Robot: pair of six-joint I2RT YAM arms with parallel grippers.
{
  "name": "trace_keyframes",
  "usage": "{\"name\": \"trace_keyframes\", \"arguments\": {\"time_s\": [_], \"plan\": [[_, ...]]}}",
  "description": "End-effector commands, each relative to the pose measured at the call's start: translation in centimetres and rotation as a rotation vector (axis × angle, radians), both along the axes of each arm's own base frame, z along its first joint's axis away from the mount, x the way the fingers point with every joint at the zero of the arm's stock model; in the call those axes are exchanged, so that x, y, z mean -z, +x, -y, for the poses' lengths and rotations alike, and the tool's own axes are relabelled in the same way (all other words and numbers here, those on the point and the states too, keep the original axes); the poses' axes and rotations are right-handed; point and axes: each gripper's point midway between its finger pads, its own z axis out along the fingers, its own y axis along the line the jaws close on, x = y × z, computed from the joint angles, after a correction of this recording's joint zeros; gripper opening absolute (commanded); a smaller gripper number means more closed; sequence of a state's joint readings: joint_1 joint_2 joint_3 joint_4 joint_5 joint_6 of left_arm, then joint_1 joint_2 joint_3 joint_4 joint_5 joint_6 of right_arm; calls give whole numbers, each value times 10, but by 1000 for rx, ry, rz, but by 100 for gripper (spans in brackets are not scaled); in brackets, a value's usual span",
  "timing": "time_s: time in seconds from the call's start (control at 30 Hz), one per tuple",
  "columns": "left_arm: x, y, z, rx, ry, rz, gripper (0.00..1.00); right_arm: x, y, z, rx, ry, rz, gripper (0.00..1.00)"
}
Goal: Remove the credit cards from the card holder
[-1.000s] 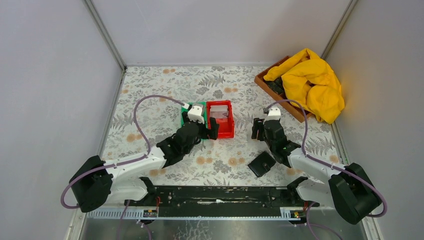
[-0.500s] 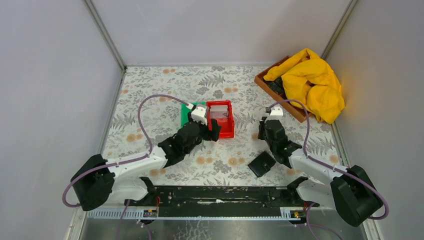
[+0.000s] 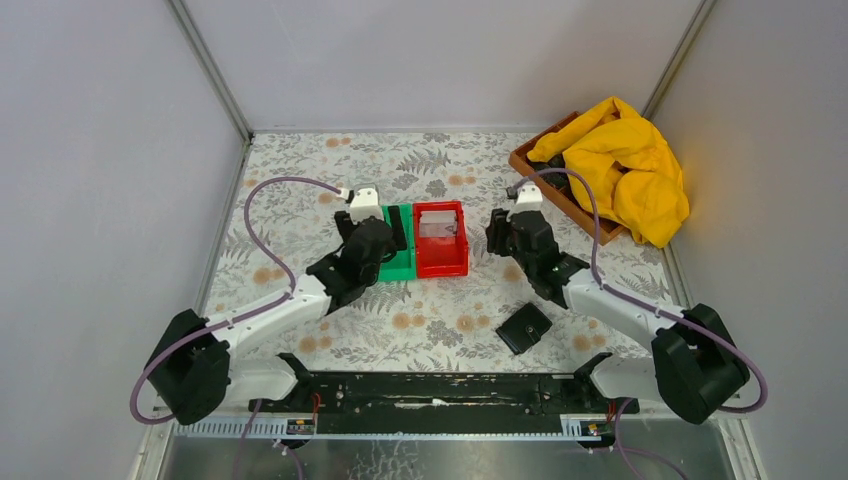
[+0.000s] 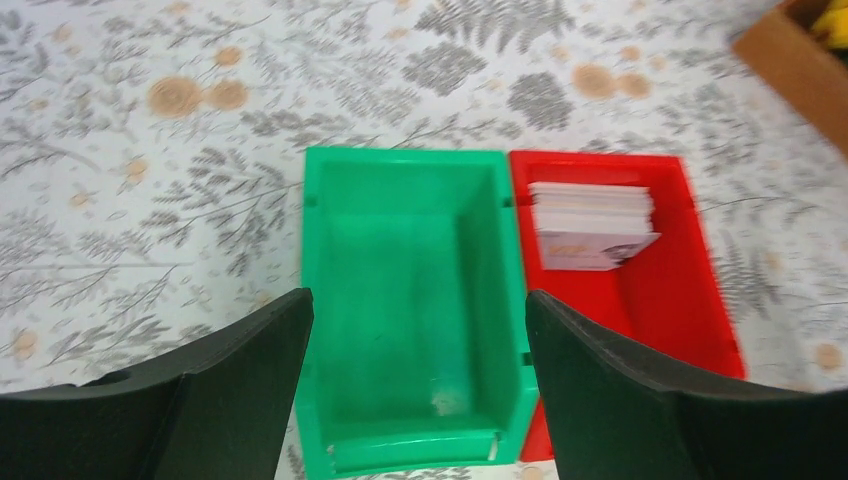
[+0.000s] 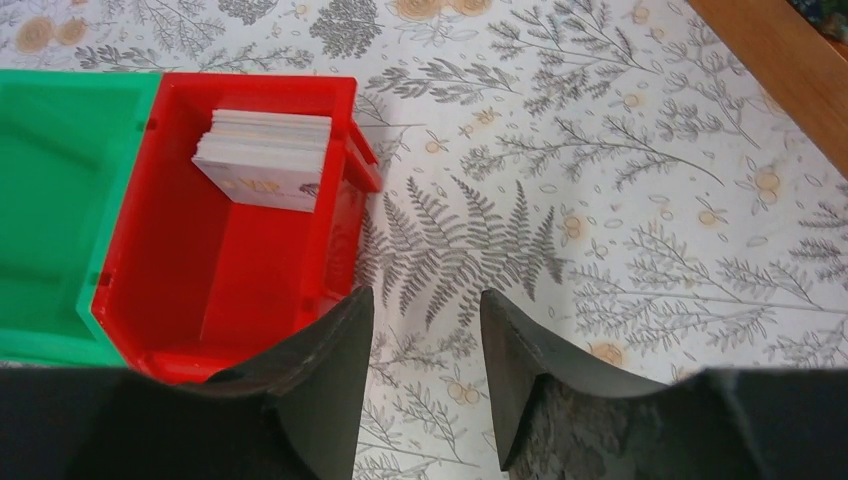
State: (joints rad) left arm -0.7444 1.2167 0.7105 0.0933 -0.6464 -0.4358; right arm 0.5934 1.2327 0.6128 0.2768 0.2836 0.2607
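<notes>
The credit cards lie as a pale stack at the far end of the red bin; they also show as credit cards and credit cards. The black card holder rests on the table near the front, right of centre, touched by neither arm. My left gripper hangs open above the green bin, nothing between its fingers. Open and empty too, my right gripper hovers over bare tablecloth just right of the red bin. From above, the left gripper and right gripper flank both bins.
The green bin stands empty, its side against the red bin. A wooden tray at the back right holds a heap of yellow cloth. Grey walls close in the floral table on three sides.
My left gripper has swung left, from the red bin's near edge to above the green bin. My right gripper has moved forward and left, closer to the red bin.
</notes>
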Motion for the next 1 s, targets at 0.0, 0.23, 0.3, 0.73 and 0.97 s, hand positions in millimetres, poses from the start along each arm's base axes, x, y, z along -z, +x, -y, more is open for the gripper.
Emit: {"name": "trace_keyframes", "arguments": {"time_s": [0.0,0.23,0.3,0.73,0.97], "plan": [[4,5,-26,-141,37,-42,86,-19,15,-19,-39,-11,8,51],[13,9,-35,-178,-5,-118,78,-28,38,-34,-36,-94,-59,51],[13,10,-38,-180,29,-135,76,-27,41,-39,-49,-95,-71,51],[35,19,-40,-128,43,-248,70,0,49,-63,-108,-141,-152,50],[54,23,-40,-125,57,-308,72,4,48,-73,-126,-152,-148,49]]}}
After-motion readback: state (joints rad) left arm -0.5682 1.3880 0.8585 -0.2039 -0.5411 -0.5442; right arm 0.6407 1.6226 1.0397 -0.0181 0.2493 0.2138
